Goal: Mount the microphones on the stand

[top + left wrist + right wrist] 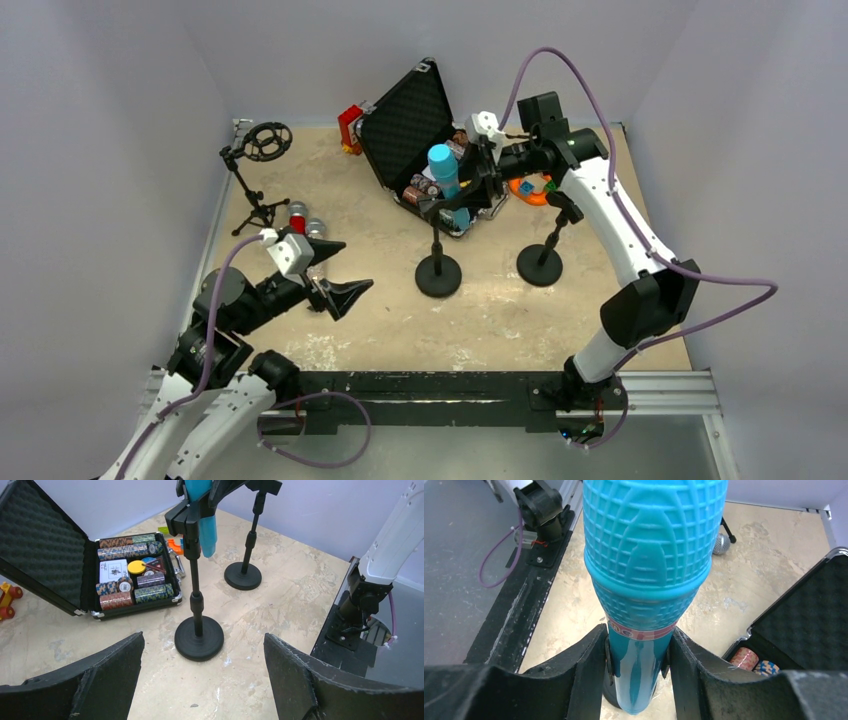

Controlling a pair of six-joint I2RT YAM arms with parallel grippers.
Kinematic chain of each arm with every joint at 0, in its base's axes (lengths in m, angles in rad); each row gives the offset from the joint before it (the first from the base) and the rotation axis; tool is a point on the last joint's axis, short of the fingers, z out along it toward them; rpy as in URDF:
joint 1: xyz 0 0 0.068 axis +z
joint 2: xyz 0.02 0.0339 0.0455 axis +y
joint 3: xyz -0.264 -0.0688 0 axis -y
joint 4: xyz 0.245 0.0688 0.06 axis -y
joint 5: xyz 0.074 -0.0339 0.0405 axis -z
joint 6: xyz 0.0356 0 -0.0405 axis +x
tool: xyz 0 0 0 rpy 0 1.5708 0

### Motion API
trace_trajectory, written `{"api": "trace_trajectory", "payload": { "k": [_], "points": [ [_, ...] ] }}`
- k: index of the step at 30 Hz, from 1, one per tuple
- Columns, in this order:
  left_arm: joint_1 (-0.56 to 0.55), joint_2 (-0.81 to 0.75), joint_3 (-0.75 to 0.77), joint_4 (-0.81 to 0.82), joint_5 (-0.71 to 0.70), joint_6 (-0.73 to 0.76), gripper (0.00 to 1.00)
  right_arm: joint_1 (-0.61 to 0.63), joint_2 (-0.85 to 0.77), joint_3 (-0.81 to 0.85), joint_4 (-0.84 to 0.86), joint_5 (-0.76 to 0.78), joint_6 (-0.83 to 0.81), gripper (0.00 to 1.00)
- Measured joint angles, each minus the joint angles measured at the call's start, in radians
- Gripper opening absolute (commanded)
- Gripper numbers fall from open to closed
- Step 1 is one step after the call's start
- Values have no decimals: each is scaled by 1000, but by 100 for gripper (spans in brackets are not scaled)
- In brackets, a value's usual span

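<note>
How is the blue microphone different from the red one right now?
The blue microphone stands upright, gripped by the right claw over the round-base stand; the red microphone lies on the table near the left arm. The blue microphone is one colour, head included; the red microphone has a grey mesh head. Both are handheld stick microphones.
</note>
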Motion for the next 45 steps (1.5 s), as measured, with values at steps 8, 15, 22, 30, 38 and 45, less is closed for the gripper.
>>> {"api": "trace_trajectory", "payload": {
  "k": [8, 15, 22, 30, 38, 45],
  "points": [
    [0, -6, 0, 0, -4, -14, 92, -55, 12, 135, 42, 12, 164, 16],
    [0, -16, -3, 0, -7, -16, 92, -160, 15, 308, 85, 31, 315, 16],
    [0, -16, -18, 1, -9, -23, 92, -297, 18, 418, 130, 106, 441, 16],
    [0, -14, -34, 16, -16, -41, 92, -467, 29, 436, 171, 237, 517, 15],
    [0, 15, -46, 31, -18, -50, 92, -612, -9, 230, 238, 412, 519, 15],
    [0, 43, -46, 50, -17, -50, 92, -676, -122, -27, 306, 534, 515, 16]
  ]
}}
